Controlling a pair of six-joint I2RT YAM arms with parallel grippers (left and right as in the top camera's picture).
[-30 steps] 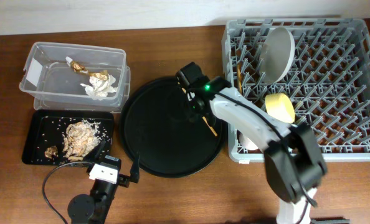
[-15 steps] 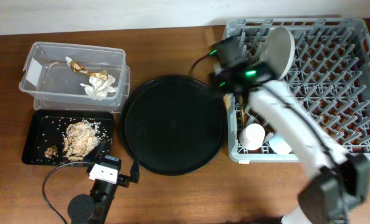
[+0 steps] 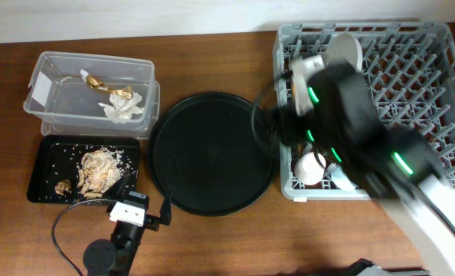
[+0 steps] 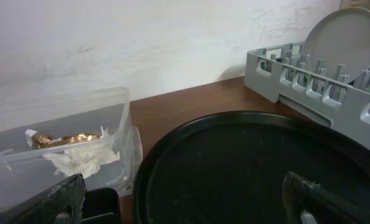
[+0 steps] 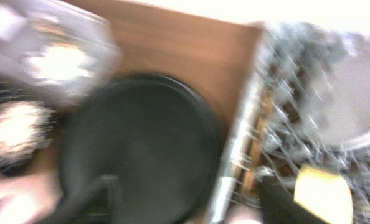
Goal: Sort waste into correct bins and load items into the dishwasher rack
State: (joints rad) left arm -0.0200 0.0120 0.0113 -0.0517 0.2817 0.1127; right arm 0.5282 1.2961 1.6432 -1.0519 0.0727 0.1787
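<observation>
The grey dishwasher rack [image 3: 434, 92] holds the pale grey plate [image 3: 345, 50] upright, a pale cup [image 3: 312, 165] and the light blue cup [image 3: 342, 181]. My right arm [image 3: 342, 115] is a blur above the rack's left side and hides the chopsticks. My right gripper [image 5: 191, 199] is open and empty, and the yellow bowl [image 5: 322, 194] shows beside it. The clear tub [image 3: 51, 77] holds white tissue [image 3: 124, 109] and the gold wrapper [image 3: 117, 93]. The black tray [image 3: 42, 165] holds food scraps [image 3: 97, 169]. My left gripper [image 4: 188, 205] is open and empty.
The large round black tray [image 3: 212, 153] lies bare between the bins and the rack, and fills the lower right of the left wrist view [image 4: 247, 162]. My left arm's base [image 3: 128, 222] and its cable sit at the table's front edge.
My right gripper carried a chopstick from the round tray to the rack's left side. The arm now sweeps blurred over the rack with open, empty jaws. The left arm has not moved.
</observation>
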